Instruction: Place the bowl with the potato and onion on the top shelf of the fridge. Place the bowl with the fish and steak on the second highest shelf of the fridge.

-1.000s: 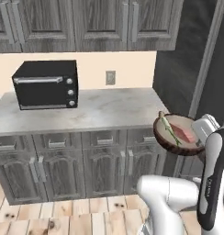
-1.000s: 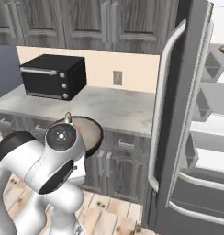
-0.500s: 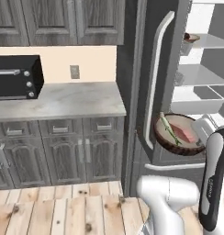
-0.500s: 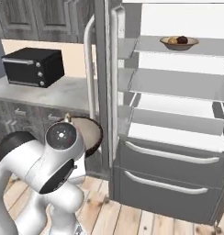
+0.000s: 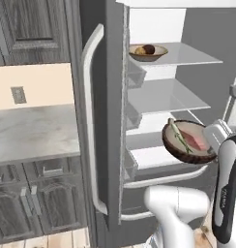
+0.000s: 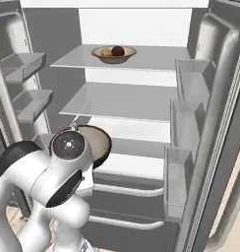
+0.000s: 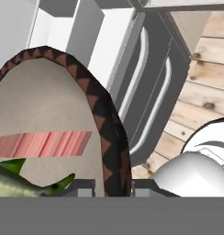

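On the top shelf of the fridge [image 6: 141, 60] sits the bowl with the potato and onion [image 6: 113, 53]. Lower, before the open fridge [image 5: 115, 145], the tool [image 7: 113, 187] pinches the rim of the bowl with the fish and steak [image 5: 187, 141], held tilted.

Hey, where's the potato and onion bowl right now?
The tan bowl sits on the fridge's top shelf, left of centre in the right base view.

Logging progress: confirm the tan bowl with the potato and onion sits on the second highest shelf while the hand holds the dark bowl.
Wrong shelf. The tan bowl sits on the top shelf, as the right base view shows. The hand does hold the dark bowl.
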Tool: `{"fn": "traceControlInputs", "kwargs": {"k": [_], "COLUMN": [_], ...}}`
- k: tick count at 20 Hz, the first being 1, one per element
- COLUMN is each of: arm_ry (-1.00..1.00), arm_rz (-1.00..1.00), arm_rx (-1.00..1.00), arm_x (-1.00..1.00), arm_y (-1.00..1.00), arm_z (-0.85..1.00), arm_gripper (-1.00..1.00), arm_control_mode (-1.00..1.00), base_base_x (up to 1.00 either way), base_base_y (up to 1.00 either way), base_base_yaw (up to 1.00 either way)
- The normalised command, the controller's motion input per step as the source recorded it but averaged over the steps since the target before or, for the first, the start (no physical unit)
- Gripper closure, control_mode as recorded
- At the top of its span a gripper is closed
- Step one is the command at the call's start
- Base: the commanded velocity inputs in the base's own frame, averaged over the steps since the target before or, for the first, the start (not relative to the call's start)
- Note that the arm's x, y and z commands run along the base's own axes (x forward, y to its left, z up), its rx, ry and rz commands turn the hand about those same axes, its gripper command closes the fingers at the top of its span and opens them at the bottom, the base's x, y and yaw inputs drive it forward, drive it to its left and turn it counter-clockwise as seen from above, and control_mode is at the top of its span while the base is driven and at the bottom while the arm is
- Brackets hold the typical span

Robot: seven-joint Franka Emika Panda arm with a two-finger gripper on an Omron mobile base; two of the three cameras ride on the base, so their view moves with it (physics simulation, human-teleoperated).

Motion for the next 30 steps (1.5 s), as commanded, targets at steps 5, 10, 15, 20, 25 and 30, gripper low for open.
{"fn": "traceControlInputs", "kwargs": {"k": [5, 10, 15, 20, 25, 30], "arm_ry": [0.00, 0.00, 0.00, 0.00, 0.06, 0.01], "arm_rz": [0.00, 0.00, -0.10, -0.13, -0.08, 0.00], "arm_rx": [0.00, 0.00, 0.05, 0.06, 0.00, 0.01], "arm_x": [0.00, 0.00, 0.79, 1.00, 1.00, 1.00], "arm_y": [0.00, 0.00, -0.01, -0.11, -0.54, -0.09], "arm_z": [0.00, 0.00, 0.23, 0.24, -0.14, 0.00], "arm_gripper": [1.00, 1.00, 1.00, 1.00, 1.00, 1.00], "arm_control_mode": [1.00, 1.00, -1.00, -1.00, -1.00, -1.00], "base_base_x": [0.64, 0.76, 0.18, 0.00, 0.00, 0.00], "base_base_y": [0.17, 0.26, 0.00, 0.00, 0.00, 0.00], "base_base_yaw": [0.00, 0.00, 0.00, 0.00, 0.00, 0.00]}}
